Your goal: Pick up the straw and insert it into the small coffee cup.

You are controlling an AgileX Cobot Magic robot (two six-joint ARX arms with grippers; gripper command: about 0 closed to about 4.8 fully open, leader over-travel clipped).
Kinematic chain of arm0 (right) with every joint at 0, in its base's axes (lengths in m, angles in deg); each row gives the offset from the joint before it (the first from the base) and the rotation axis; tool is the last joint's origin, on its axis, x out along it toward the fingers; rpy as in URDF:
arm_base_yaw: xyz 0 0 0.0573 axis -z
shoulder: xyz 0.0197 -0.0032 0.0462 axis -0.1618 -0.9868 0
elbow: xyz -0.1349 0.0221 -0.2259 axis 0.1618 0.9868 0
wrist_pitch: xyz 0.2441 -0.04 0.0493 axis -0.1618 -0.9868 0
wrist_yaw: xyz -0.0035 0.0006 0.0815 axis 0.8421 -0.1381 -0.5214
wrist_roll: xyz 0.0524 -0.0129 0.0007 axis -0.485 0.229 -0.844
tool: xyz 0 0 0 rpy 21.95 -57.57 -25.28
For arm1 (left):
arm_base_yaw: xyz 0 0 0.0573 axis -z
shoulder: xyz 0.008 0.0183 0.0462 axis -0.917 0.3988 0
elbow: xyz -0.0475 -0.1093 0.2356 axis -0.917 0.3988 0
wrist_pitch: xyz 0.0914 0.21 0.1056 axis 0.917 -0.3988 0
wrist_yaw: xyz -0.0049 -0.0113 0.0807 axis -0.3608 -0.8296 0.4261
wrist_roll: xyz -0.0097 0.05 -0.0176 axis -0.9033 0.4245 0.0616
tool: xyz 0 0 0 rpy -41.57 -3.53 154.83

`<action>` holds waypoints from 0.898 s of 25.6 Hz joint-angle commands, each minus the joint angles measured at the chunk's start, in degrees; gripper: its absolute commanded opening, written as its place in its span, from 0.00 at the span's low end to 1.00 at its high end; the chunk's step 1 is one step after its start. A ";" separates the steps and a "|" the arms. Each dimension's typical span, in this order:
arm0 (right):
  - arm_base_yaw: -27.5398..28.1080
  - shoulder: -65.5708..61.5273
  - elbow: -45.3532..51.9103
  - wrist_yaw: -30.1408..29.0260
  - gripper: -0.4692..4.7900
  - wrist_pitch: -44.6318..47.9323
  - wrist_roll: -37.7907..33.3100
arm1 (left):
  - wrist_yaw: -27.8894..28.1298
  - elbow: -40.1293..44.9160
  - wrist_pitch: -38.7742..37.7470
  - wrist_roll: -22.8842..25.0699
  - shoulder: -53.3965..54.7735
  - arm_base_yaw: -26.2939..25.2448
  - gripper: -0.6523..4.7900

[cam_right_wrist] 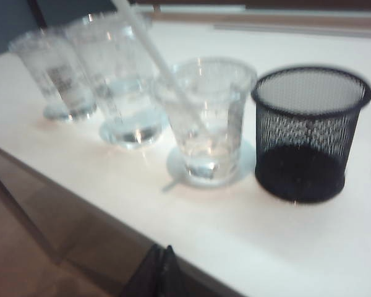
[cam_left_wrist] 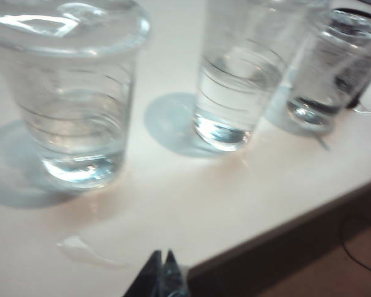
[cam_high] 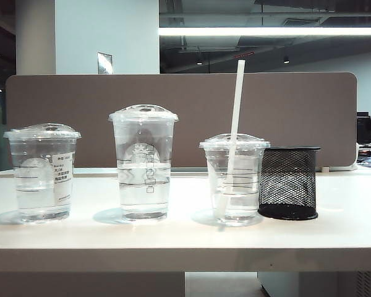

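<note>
The left tool [cam_left_wrist: 162,272] has its fingers pressed together on nothing, and hangs off the near edge of the table [cam_left_wrist: 235,204], in front of the wider stickered cup [cam_left_wrist: 74,93] and the tall logo cup [cam_left_wrist: 241,80]. The right tool [cam_right_wrist: 161,269] is likewise closed and empty, off the table edge in front of the small coffee cup [cam_right_wrist: 207,117] and the black mesh pen holder [cam_right_wrist: 309,133] just beside it. Only the dark tip of the right tool shows in the exterior view, at its right edge.

The straw [cam_high: 234,133] already stands through the domed lid of the small coffee cup, leaning a little, its lower end down in the water and its top well above every cup. By the look of it, the insertion is done and what remains is only withdrawal. To finish well, both arms should keep clear of the cups and especially of the tall straw top, since a brush there could tip the light cup or pull the straw out.
</note>
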 commanded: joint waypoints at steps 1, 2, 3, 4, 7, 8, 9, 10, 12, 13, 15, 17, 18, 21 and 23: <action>-0.07 -0.07 0.55 -0.31 0.09 -0.44 -0.24 | 1.66 0.22 0.70 0.09 -0.02 0.07 0.11; -0.07 -0.04 0.55 0.07 0.09 -0.46 -0.22 | 1.27 0.24 0.66 0.11 -0.02 0.07 0.11; 0.02 0.09 0.55 0.11 0.09 -0.31 -0.22 | 1.36 0.22 0.66 0.11 -0.02 0.07 0.11; -0.02 0.09 0.55 0.13 0.09 -0.37 -0.22 | 1.38 0.22 0.66 0.11 -0.02 0.07 0.11; -0.02 0.09 0.55 0.11 0.09 -0.35 -0.22 | 1.38 0.22 0.66 0.11 -0.02 0.04 0.11; -0.02 0.09 0.55 0.13 0.09 -0.37 -0.22 | 1.38 0.22 0.63 0.11 -0.02 0.04 0.11; -0.02 0.09 0.55 0.11 0.09 -0.37 -0.22 | 1.38 0.22 0.66 0.11 -0.02 0.07 0.11; -0.02 0.09 0.55 0.13 0.09 -0.37 -0.22 | 1.38 0.22 0.66 0.11 -0.02 0.07 0.11; -0.02 0.09 0.55 0.11 0.09 -0.35 -0.22 | 1.42 0.24 0.63 0.11 -0.07 0.07 0.11; -0.02 0.09 0.55 0.11 0.09 -0.37 -0.22 | 1.44 0.20 0.26 0.37 -1.88 -0.02 0.11; -0.02 0.09 0.55 0.13 0.09 -0.31 -0.22 | 1.57 0.17 0.20 0.55 -4.42 -0.07 0.11; -0.02 0.11 0.55 0.09 0.09 -0.33 -0.22 | 1.68 0.17 0.72 0.57 -7.39 -1.81 0.11; -0.02 0.11 0.55 0.13 0.09 -0.37 -0.22 | 2.08 0.28 0.61 0.52 -7.43 -3.08 0.11; -0.02 0.11 0.55 0.09 0.09 -0.35 -0.22 | 2.54 0.74 2.10 0.50 -7.43 -7.65 0.11; -0.02 0.11 0.55 0.09 0.09 -0.37 -0.22 | 4.63 0.92 2.45 0.42 -7.43 -8.85 0.11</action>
